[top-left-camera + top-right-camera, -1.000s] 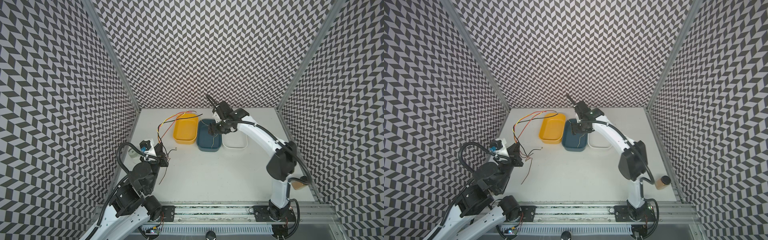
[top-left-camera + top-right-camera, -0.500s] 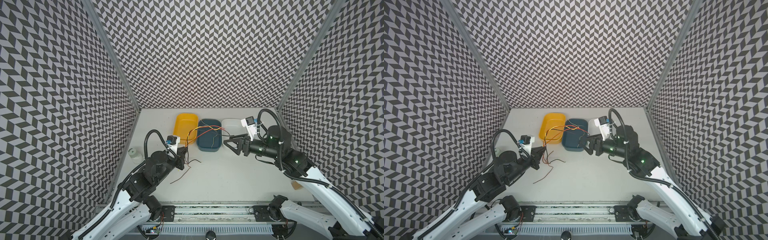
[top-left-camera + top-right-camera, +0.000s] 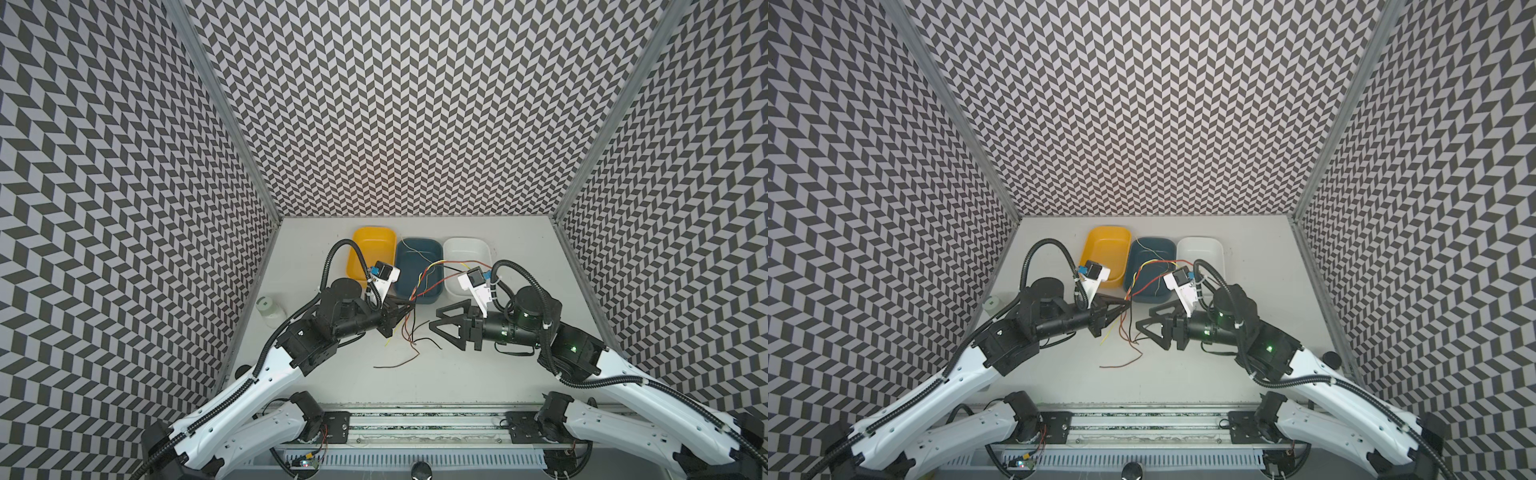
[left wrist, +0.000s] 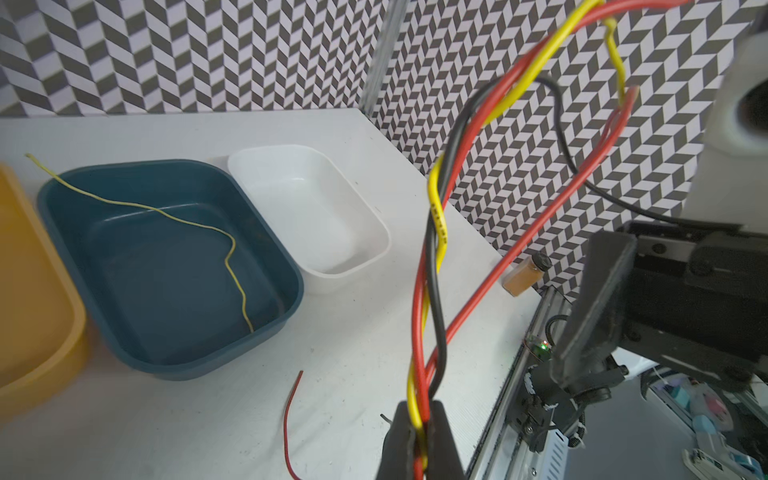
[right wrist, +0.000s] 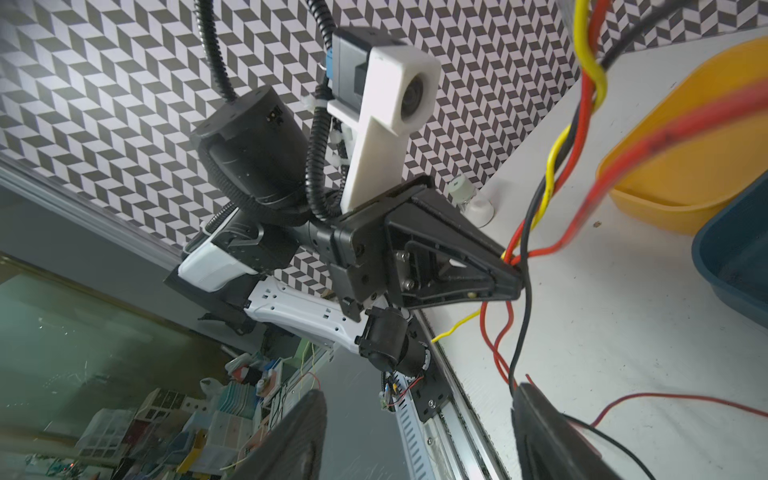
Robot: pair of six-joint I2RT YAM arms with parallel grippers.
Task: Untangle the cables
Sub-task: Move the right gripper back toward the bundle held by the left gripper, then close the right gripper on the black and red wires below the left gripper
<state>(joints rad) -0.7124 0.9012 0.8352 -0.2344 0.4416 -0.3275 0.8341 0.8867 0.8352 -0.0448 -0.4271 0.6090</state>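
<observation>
My left gripper (image 3: 411,305) (image 3: 1127,300) (image 4: 419,419) is shut on a twisted bundle of red, yellow and black cables (image 3: 428,276) (image 4: 436,224) above the table's middle. The bundle arcs up over the blue tray (image 3: 417,257) towards the right wrist camera mount. Its loose ends hang below the jaws onto the table (image 3: 409,332). A red cable (image 3: 399,362) lies on the table. One thin yellow cable (image 4: 187,220) lies apart in the blue tray. My right gripper (image 3: 434,319) (image 3: 1144,318) (image 5: 417,390) stands open, facing the left gripper (image 5: 513,270), with nothing between its fingers.
A yellow tray (image 3: 374,249) and a white tray (image 3: 465,253) flank the blue one at the back. A small white bottle (image 3: 268,307) stands by the left wall. A brown bottle (image 4: 523,278) stands near the right front corner.
My left gripper has carried the bundle from the left side to the table's middle. The right arm has drawn back from the trays and now faces the left gripper, open.
</observation>
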